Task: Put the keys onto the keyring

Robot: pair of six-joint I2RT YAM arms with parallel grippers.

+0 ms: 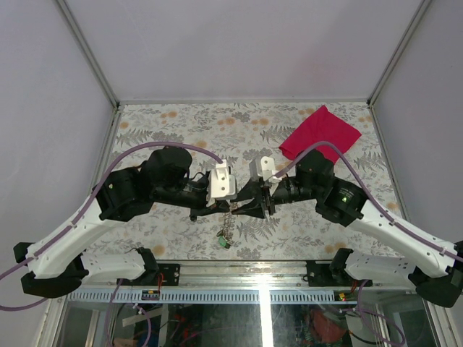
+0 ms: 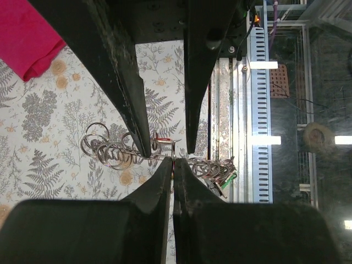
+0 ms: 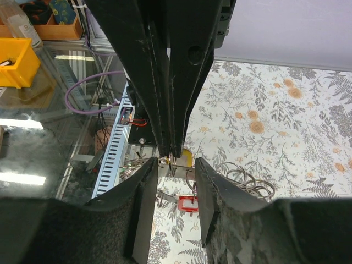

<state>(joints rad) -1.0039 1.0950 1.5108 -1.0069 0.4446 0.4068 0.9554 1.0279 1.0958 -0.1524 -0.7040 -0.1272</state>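
The right gripper has its jaws apart, flanking the left gripper, which enters from above pinched on a thin metal ring. The yellow key sits just behind, the red key below. All lies over a floral cloth.

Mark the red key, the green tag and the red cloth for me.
red key [image 3: 188,204]: right wrist view, on its red head.
green tag [image 1: 225,244]: top external view, on its middle.
red cloth [image 1: 320,134]: top external view, on its middle.

Overhead, plus two facing wrist close-ups
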